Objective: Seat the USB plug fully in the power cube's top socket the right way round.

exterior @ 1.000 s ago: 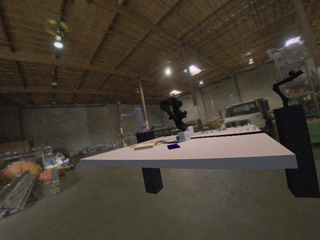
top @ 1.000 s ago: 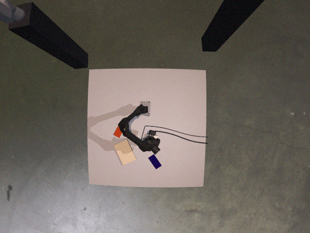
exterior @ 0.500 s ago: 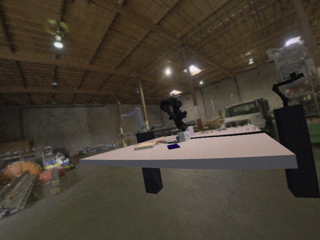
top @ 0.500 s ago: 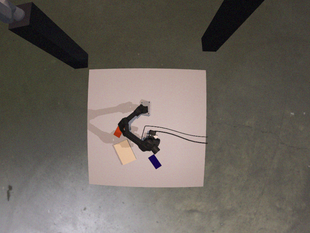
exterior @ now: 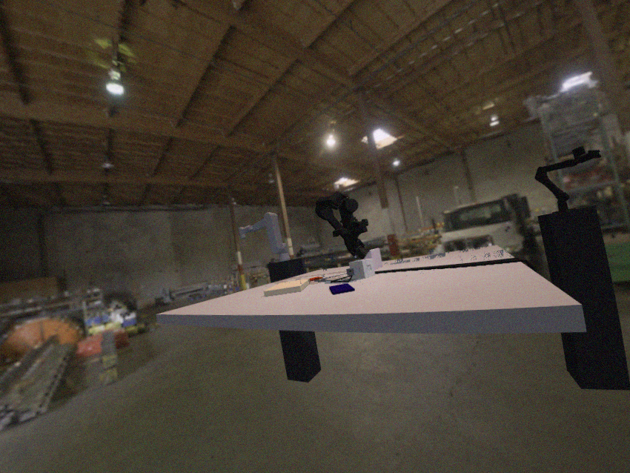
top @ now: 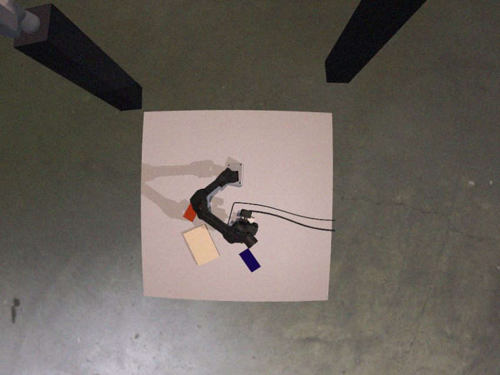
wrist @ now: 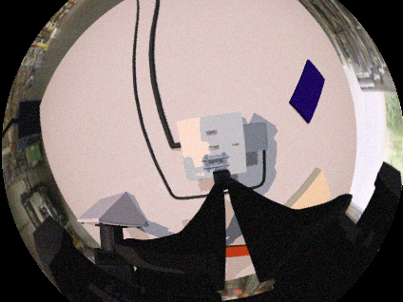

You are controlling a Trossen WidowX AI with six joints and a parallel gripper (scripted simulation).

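The power cube (wrist: 233, 124) (exterior: 362, 268) is a pale box with several slots in its top face, seen best in the wrist view. My gripper (wrist: 224, 183) is shut on the USB plug, low over the near edge of the cube's top. A grey metallic piece (wrist: 216, 161) shows just beyond the fingertips; it looks like part of the plug or its socket. The dark fingertips hide most of the plug, so its way round and depth cannot be told. In the top view the arm covers most of the cube.
A thick black cable (wrist: 154, 81) (top: 290, 221) meets the cube's side. A thin cable (wrist: 136, 85) (top: 278, 208) loops round to a grey block (wrist: 256, 136) beside it. A blue block (top: 249, 260) (exterior: 341, 288) (wrist: 307, 91), cream box (top: 200, 244) (exterior: 287, 288) and red block (top: 189, 212) lie nearby.
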